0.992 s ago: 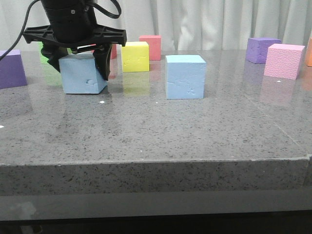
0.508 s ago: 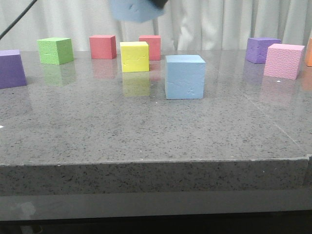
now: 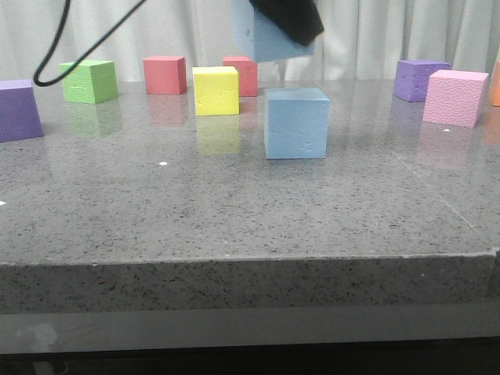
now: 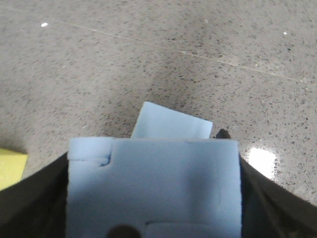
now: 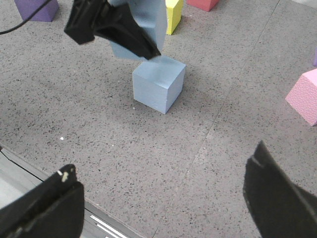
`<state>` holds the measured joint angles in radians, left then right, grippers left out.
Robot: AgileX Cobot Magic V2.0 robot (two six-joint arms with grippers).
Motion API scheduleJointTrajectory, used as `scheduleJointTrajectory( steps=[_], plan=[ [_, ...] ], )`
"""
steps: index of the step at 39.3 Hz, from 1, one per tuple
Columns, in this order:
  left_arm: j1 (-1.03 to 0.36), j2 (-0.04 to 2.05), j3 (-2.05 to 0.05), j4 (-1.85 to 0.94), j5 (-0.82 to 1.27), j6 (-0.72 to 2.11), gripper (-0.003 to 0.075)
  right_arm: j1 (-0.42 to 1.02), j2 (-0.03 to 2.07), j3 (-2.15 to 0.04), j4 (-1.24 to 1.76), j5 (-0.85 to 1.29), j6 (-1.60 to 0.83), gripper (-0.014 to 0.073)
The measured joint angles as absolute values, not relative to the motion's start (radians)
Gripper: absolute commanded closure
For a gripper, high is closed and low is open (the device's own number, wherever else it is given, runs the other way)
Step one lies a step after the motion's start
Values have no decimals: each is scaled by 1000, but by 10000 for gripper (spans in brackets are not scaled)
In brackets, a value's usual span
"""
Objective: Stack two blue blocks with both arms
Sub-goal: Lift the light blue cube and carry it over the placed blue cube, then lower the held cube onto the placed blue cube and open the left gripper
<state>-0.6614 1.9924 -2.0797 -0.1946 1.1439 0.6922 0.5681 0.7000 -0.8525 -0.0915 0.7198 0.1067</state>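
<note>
Blue block one (image 3: pixel 269 35) is up in the air, squeezed tight in our left tool (image 4: pixel 153 198), just above blue block two (image 3: pixel 296 123) on the counter (image 3: pixel 234 203). We hold it there so it can land on top. Our right tool (image 5: pixel 163 198) waits wide apart, holding nothing.

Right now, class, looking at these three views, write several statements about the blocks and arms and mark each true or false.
1. The left end effector grips a pale blue foam cube in the air. True.
2. That held cube rests on the second pale blue foam cube. False: it hangs above it, apart.
3. The right end effector is open and holds nothing. True.
4. The yellow foam cube sits on top of the green foam cube. False: both stand apart on the grey stone table.
</note>
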Motion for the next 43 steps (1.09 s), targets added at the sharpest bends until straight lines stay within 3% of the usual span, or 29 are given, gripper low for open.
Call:
scheduleJointTrajectory(
  steps=[31,43],
  plan=[
    [-692,2067,-2086,-200,1080,904,277,568,700,-852,-91,720,107,-62],
    [-692,2069,-2086,-194,1078,916,201,568,700,-852,-91,720,107,-62]
  ],
)
